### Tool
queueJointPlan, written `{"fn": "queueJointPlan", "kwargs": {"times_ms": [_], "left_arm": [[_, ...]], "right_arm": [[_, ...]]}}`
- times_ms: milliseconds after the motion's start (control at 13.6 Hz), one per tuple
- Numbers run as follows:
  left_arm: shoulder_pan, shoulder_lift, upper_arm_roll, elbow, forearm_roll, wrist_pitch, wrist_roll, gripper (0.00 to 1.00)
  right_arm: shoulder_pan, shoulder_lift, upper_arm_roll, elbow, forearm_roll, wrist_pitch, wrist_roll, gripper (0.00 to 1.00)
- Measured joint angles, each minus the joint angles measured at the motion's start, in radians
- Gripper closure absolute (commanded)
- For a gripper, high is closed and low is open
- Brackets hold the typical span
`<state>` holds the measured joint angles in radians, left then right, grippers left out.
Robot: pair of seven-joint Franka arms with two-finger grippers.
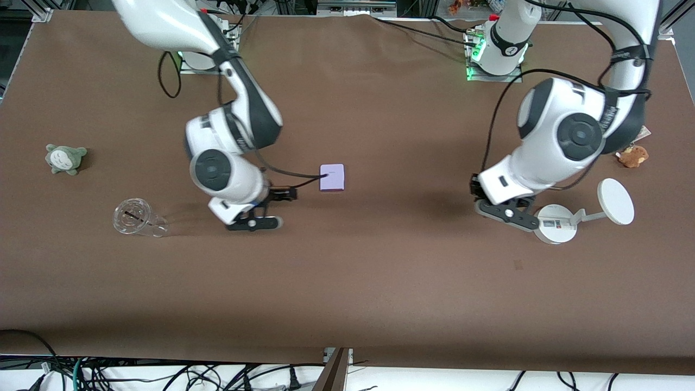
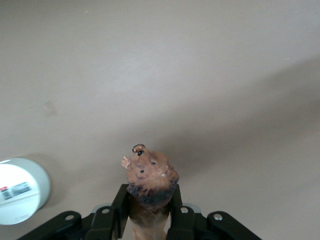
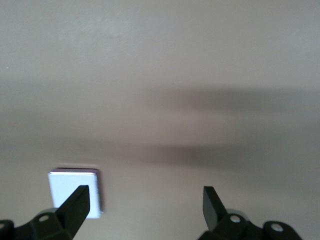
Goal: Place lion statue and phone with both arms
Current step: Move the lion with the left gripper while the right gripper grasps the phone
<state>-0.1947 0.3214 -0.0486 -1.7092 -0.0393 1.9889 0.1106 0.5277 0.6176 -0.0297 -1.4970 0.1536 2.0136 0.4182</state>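
Two robot arms reach over one desk (image 1: 380, 282). There is one phone (image 1: 332, 177), one lion statue (image 2: 149, 185), one white stand (image 1: 559, 224) with a disc, and one clear plastic cup (image 1: 136, 219) standing upright. Two plush toys: one grey-green (image 1: 65, 158), one tan (image 1: 633, 156).

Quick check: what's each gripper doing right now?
Left gripper: closed on the lion statue, up over the table beside the white stand.
Right gripper: open, empty, above the table beside the phone.
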Motion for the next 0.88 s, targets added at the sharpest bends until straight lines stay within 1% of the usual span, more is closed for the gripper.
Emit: {"fn": "queueJointPlan", "kwargs": {"times_ms": [221,442,664,737,885], "left_arm": [[0.088,0.032,0.000,-0.024,0.000,0.014,0.037,0.96],[0.155,0.110,0.001,-0.047,0.000,0.101,0.062,0.96],[0.185,0.171,0.001,-0.119,0.000,0.249,0.083,0.96],[0.192,0.179,0.001,-0.142,0.000,0.280,0.096,0.95],[0.204,0.185,0.001,-0.164,0.000,0.301,0.111,0.95]], "right_arm": [[0.097,0.060,0.001,-0.001,0.000,0.094,0.161,0.00],[0.179,0.124,0.001,-0.001,0.000,0.186,0.273,0.00],[0.223,0.162,0.001,-0.001,0.000,0.212,0.320,0.00],[0.229,0.166,0.001,-0.001,0.000,0.212,0.326,0.00],[0.234,0.168,0.000,-0.002,-0.001,0.211,0.327,0.00]]}}
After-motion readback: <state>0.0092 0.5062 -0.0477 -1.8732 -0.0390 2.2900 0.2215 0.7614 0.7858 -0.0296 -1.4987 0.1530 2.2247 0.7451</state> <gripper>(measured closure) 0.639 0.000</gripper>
